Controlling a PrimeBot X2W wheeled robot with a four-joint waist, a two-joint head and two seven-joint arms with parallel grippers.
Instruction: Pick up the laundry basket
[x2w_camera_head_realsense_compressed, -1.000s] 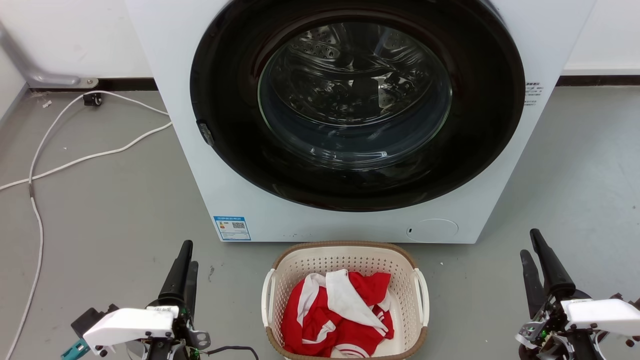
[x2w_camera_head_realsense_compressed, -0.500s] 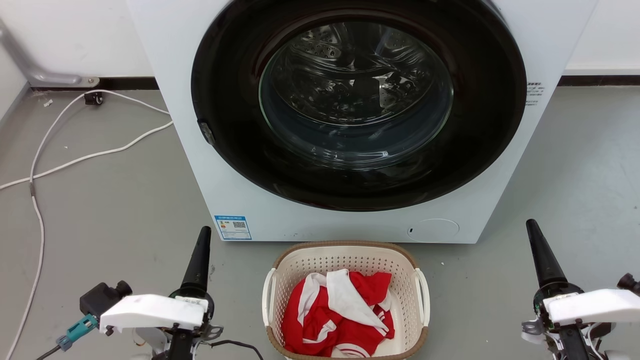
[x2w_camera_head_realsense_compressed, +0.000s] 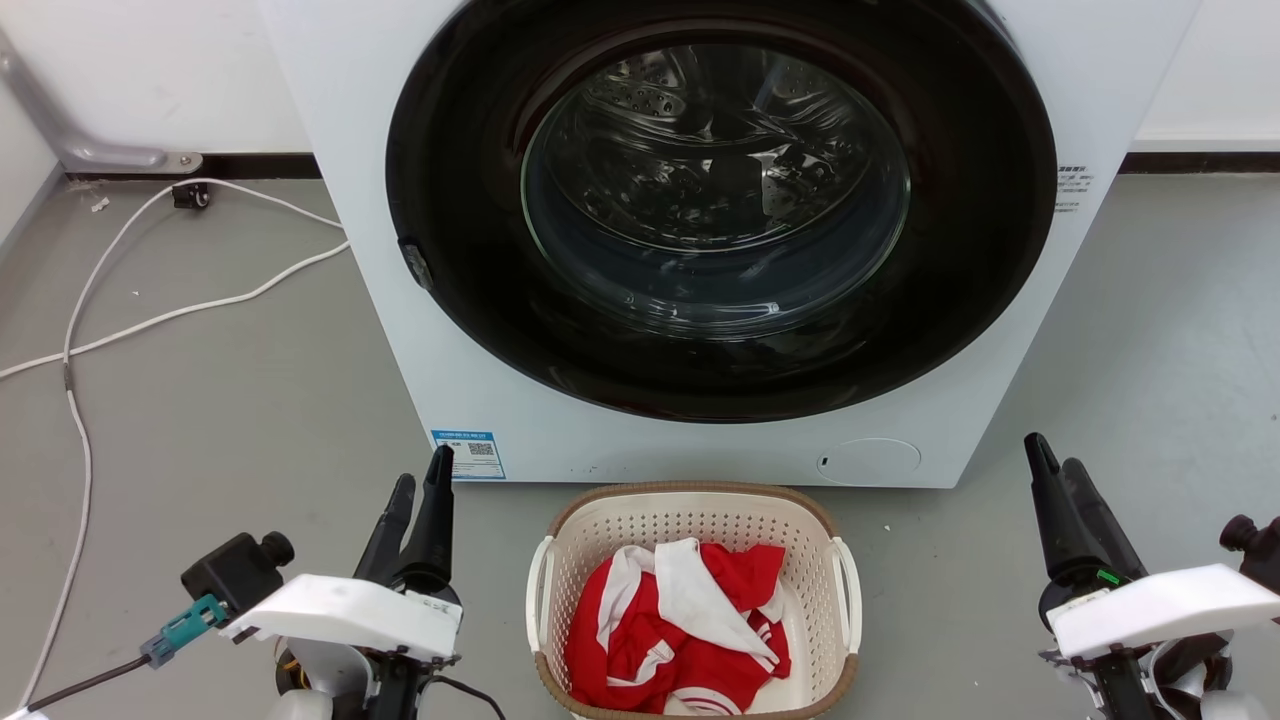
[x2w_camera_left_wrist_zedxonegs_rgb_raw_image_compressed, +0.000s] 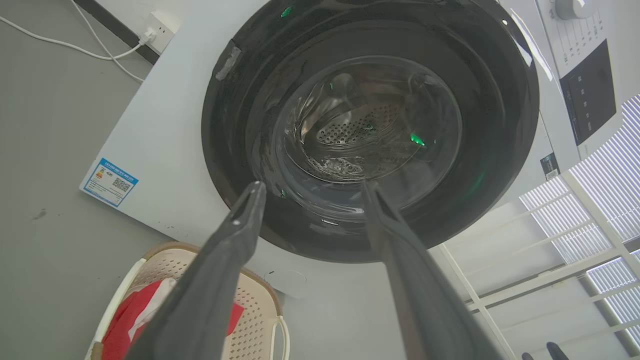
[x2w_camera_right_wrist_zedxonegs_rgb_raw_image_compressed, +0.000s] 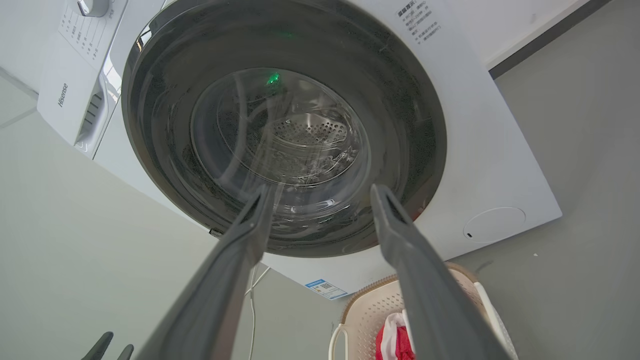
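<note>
laundry basket (x2w_camera_head_realsense_compressed: 690, 520) between left hand (x2w_camera_head_realsense_compressed: 423, 468), right hand (x2w_camera_head_realsense_compressed: 1050, 452)

- A laundry corner in a bare, lab-like room;
- a white front-loading washer (x2w_camera_head_realsense_compressed: 720, 220) stands on a plain grey floor (x2w_camera_head_realsense_compressed: 220, 420); a laundry basket (x2w_camera_head_realsense_compressed: 690, 491) of red and white clothes (x2w_camera_head_realsense_compressed: 680, 630) sits just before it;
- white walls (x2w_camera_head_realsense_compressed: 200, 80) with dark skirting (x2w_camera_head_realsense_compressed: 1200, 161); loose white cables (x2w_camera_head_realsense_compressed: 245, 296) trail across the floor; a wall socket (x2w_camera_left_wrist_zedxonegs_rgb_raw_image_compressed: 162, 22) beside the washer;
- slatted blinds (x2w_camera_left_wrist_zedxonegs_rgb_raw_image_compressed: 610, 165) off to one side.

The "Hisense" brand mark (x2w_camera_right_wrist_zedxonegs_rgb_raw_image_compressed: 62, 95) stands on the washer (x2w_camera_right_wrist_zedxonegs_rgb_raw_image_compressed: 492, 150).
</note>
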